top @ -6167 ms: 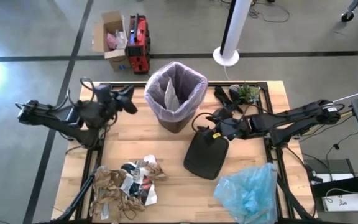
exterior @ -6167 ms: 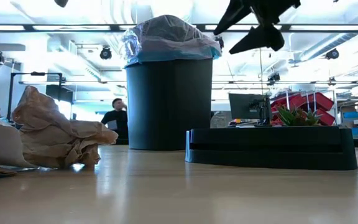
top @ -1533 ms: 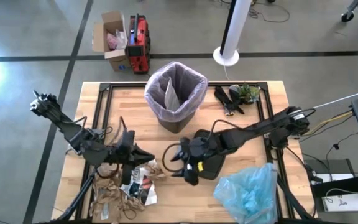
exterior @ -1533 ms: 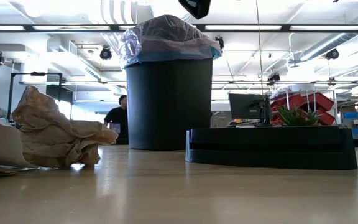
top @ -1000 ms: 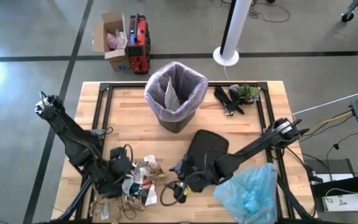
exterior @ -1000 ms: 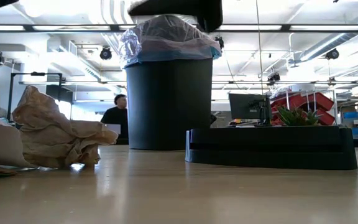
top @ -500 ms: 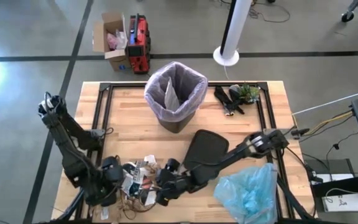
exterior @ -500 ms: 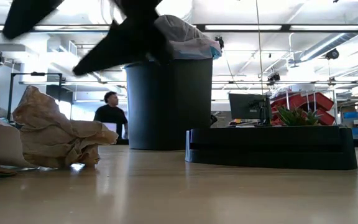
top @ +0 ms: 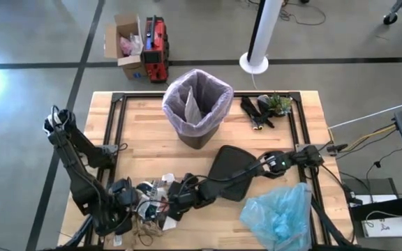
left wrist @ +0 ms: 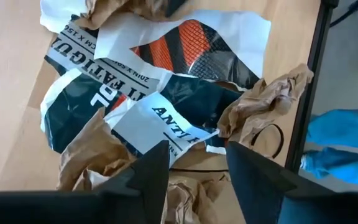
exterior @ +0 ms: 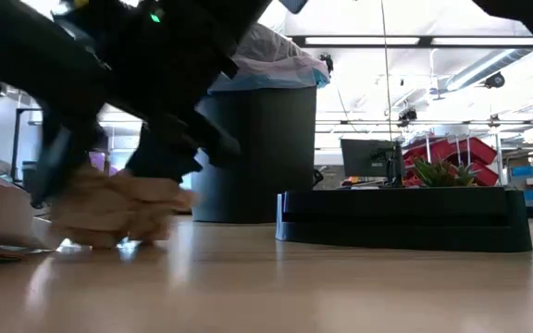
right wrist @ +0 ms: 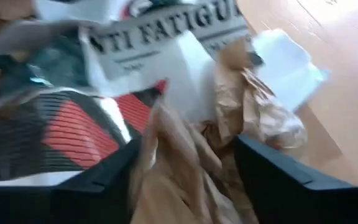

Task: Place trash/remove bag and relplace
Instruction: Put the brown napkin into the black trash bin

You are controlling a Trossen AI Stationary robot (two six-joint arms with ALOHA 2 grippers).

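The trash [top: 155, 208], crumpled brown paper, white scraps and printed wrappers, lies heaped at the table's near left. My left gripper [left wrist: 197, 169] hangs open just over the heap's printed wrapper [left wrist: 166, 118], coming from the left [top: 131, 208]. My right gripper [right wrist: 188, 180] reaches in from the right [top: 176, 201] and is closing on a crumpled wad of brown paper [exterior: 118, 208]. The black bin [top: 197, 129], far centre, is lined with the pale lavender bag [top: 197, 97]. The light blue bag [top: 279, 213] lies at the near right. My right gripper has the crumpled brown paper wad [right wrist: 185, 155] between its two fingers, which stand on either side of it. The fingers come slanting down from the table's right. The wad sits on the table and the heap, its top pressed low [exterior: 123, 185].
A black bin lid [top: 232, 171] lies flat just right of the heap, under my right arm. A black-and-green clump [top: 267, 107] sits at the far right. Bare wood shows between the bin and the heap. People stand in the room beyond the table.
My right gripper has moved from beside the lid toward the table's left and down onto the heap, tipping steeper. The brown paper wad, tall before, is now pressed lower. My left gripper has sunk a long way toward the near edge over the heap.
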